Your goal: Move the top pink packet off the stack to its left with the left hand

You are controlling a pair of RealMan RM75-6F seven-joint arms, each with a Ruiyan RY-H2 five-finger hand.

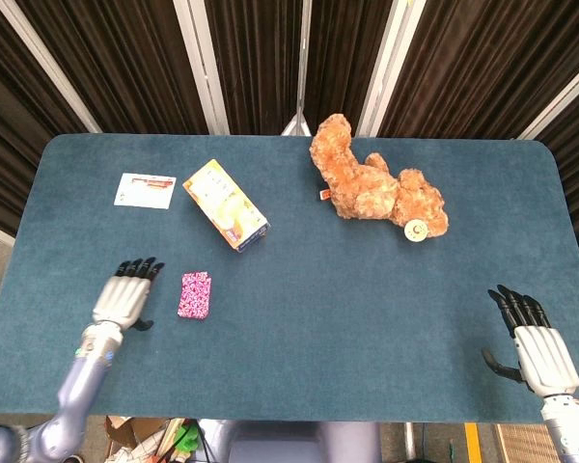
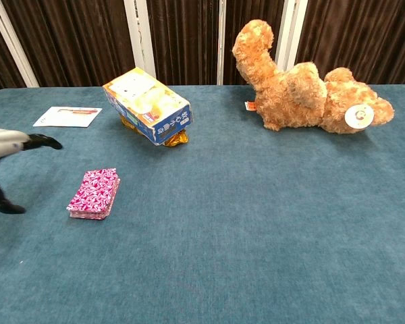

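Note:
A small stack of pink patterned packets (image 1: 194, 295) (image 2: 94, 194) lies on the blue table, left of centre. My left hand (image 1: 124, 295) (image 2: 7, 165) hovers open just to the left of the stack, fingers spread and pointing toward the far edge, with a gap between it and the packets. It holds nothing. My right hand (image 1: 535, 347) hovers open near the table's front right corner, far from the stack; the chest view does not show it.
A tilted yellow and blue box (image 1: 225, 204) (image 2: 147, 106) lies beyond the stack. A white card (image 1: 145, 190) (image 2: 67, 117) sits at the far left. A brown teddy bear (image 1: 372, 182) (image 2: 302, 84) lies at the far right of centre.

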